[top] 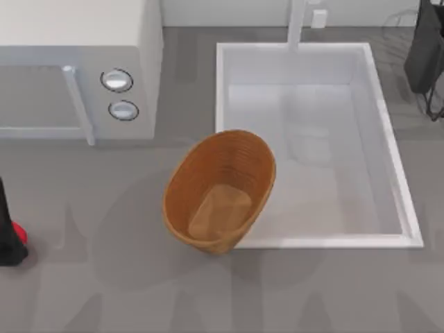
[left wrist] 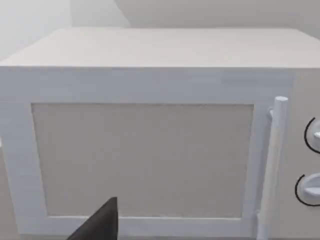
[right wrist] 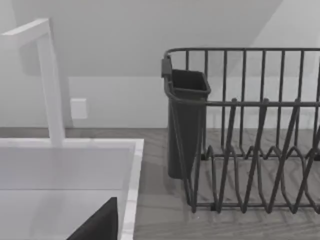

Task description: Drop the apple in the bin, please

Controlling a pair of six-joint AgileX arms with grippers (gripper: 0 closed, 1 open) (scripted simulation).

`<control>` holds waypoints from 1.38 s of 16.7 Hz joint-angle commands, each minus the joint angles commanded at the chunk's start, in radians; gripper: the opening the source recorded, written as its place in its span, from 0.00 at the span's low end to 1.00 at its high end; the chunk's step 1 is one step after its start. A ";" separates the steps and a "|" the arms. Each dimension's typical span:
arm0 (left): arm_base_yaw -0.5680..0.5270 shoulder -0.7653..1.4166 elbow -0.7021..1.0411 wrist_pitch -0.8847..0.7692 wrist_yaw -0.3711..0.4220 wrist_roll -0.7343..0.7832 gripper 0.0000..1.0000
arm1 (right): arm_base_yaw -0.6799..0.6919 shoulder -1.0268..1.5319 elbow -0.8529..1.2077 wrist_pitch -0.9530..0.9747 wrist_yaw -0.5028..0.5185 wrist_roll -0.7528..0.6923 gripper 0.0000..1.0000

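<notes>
Grey countertop [top: 139, 298] carries a white microwave [top: 76, 62] at back left and a wire dish rack [right wrist: 250, 140] at back right. Wicker bin [top: 220, 191] sits centre, overlapping the sunken white sink basin [top: 409, 208]. Apple [top: 19, 233] lies at the far left edge.

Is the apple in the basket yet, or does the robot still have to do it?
Not yet. Nothing looks done: the bin holds nothing, just its flat bottom. The apple is a red bit at the table's far left edge, right beside the left gripper, which seems to be at it; a firm grip can't be confirmed. Left to do: carry it over to the bin and drop it in. The right arm sits parked by the dish rack.
</notes>
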 joint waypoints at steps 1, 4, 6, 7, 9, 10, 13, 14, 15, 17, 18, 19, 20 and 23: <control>0.000 0.000 0.000 0.000 0.000 0.000 1.00 | 0.000 0.000 0.000 0.000 0.000 0.000 1.00; 0.002 0.033 0.029 -0.025 -0.001 0.013 1.00 | 0.000 0.000 0.000 0.000 0.000 0.000 1.00; 0.006 0.107 0.091 -0.079 -0.001 0.040 1.00 | 0.000 0.000 0.000 0.000 0.000 0.000 1.00; 0.008 0.161 0.132 -0.115 0.000 0.058 1.00 | 0.000 0.000 0.000 0.000 0.000 0.000 1.00; 0.012 0.298 0.229 -0.201 0.001 0.102 1.00 | 0.000 0.000 0.000 0.000 0.000 0.000 1.00; 0.015 0.381 0.282 -0.251 0.002 0.125 1.00 | 0.000 0.000 0.000 0.000 0.000 0.000 1.00; 0.024 0.681 0.451 -0.416 0.004 0.202 1.00 | 0.000 0.000 0.000 0.000 0.000 0.000 1.00; 0.027 0.789 0.508 -0.475 0.006 0.229 1.00 | 0.000 0.000 0.000 0.000 0.000 0.000 1.00; 0.030 0.895 0.565 -0.533 0.007 0.255 1.00 | 0.000 0.000 0.000 0.000 0.000 0.000 1.00; 0.036 1.094 0.675 -0.646 0.009 0.306 1.00 | 0.000 0.000 0.000 0.000 0.000 0.000 1.00; 0.039 1.182 0.729 -0.699 0.010 0.331 1.00 | 0.000 0.000 0.000 0.000 0.000 0.000 1.00; 0.042 1.263 0.780 -0.749 0.010 0.354 1.00 | 0.000 0.000 0.000 0.000 0.000 0.000 1.00; 0.045 1.336 0.830 -0.794 0.010 0.376 1.00 | 0.000 0.000 0.000 0.000 0.000 0.000 1.00; 0.052 1.520 0.959 -0.904 0.010 0.433 1.00 | 0.000 0.000 0.000 0.000 0.000 0.000 1.00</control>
